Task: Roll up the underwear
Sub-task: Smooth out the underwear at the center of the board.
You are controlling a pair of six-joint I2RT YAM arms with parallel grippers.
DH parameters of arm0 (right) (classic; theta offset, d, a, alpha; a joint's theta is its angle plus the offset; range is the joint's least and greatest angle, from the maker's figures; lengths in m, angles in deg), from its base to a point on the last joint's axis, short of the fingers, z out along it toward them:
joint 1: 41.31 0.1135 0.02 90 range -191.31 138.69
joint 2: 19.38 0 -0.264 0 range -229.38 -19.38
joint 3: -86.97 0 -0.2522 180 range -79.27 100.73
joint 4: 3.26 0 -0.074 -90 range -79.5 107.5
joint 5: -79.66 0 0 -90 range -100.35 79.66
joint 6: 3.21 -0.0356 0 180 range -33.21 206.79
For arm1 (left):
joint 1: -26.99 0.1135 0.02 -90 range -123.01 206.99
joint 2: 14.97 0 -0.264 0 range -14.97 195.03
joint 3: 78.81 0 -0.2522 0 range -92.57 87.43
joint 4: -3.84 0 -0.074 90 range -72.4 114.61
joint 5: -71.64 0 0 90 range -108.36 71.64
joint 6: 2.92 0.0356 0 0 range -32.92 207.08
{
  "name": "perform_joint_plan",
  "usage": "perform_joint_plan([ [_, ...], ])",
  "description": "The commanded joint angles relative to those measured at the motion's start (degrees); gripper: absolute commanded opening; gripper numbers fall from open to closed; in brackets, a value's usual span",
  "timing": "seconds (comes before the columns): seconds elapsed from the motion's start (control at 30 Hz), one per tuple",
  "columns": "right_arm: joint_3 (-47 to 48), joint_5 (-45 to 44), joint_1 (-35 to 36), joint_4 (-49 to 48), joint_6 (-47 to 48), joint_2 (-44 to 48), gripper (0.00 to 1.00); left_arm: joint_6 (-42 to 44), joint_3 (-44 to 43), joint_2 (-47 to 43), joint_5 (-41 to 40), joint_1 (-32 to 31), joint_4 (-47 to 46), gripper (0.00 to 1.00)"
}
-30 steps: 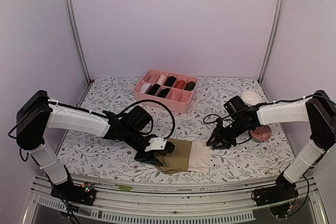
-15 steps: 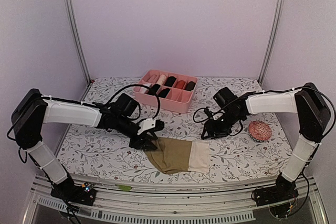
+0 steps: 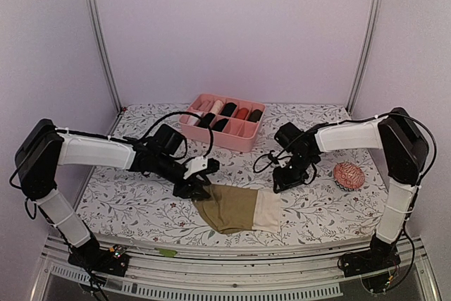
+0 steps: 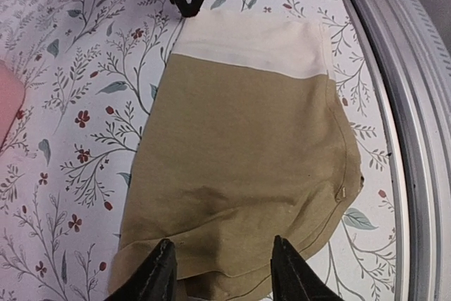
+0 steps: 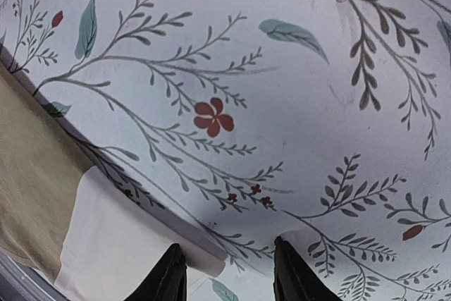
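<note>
An olive-brown underwear (image 3: 236, 207) with a cream waistband (image 3: 267, 211) lies flat near the table's front edge. My left gripper (image 3: 199, 189) hovers at its left end, open. In the left wrist view the underwear (image 4: 239, 153) fills the middle, and its folded lower hem lies between and under the tips of my left gripper (image 4: 223, 270). My right gripper (image 3: 280, 182) is open at the waistband's far right corner. In the right wrist view that cream waistband corner (image 5: 134, 244) lies by the left fingertip of my right gripper (image 5: 229, 273), with nothing pinched.
A pink divided box (image 3: 194, 130) holding several rolled items stands at the back centre. A red-and-white patterned ball (image 3: 349, 175) rests to the right of my right gripper. The metal table rail (image 4: 416, 103) runs along the front edge, close to the underwear.
My right gripper has turned more upright at the waistband's far corner. My left gripper has drawn back to the underwear's left end, and the cloth lies flatter there.
</note>
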State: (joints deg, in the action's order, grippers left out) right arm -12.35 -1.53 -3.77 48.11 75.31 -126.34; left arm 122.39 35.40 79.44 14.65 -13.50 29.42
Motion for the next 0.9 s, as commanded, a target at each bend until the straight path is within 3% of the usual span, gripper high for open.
perform_joint_plan([
  [0.0,1.85,-6.46,0.06,2.33,-0.29,-5.92,0.37,0.21,-0.51,-0.02,-1.71,1.56,-1.0,0.46],
  [0.2,1.9,-10.39,-1.94,4.04,-3.09,-6.82,0.25,1.2,1.06,0.94,-6.96,2.73,-0.89,0.39],
  [0.33,3.33,-12.21,-2.12,5.76,-3.58,-6.81,0.24,2.39,2.2,1.65,-10.85,2.87,-1.54,0.33],
  [0.43,4.01,-10.22,-2.12,6.16,-3.68,-3.43,0.26,3.21,2.42,0.49,-11.94,2.96,-2.56,0.35],
  [0.57,4.08,-3.23,-2.1,5.85,-4.4,2.56,0.28,2.92,-0.21,-0.47,-9.72,3.05,-0.77,0.37],
  [0.67,2.84,8.4,-2.05,3.43,-5.29,6.4,0.28,2.15,-1.75,-0.49,-9.62,3.29,-1.18,0.38],
  [0.87,-2.04,23.09,0.95,-0.93,-8.73,10.18,0.29,3.88,-6.17,4.81,-7.44,4.06,2.28,0.41],
])
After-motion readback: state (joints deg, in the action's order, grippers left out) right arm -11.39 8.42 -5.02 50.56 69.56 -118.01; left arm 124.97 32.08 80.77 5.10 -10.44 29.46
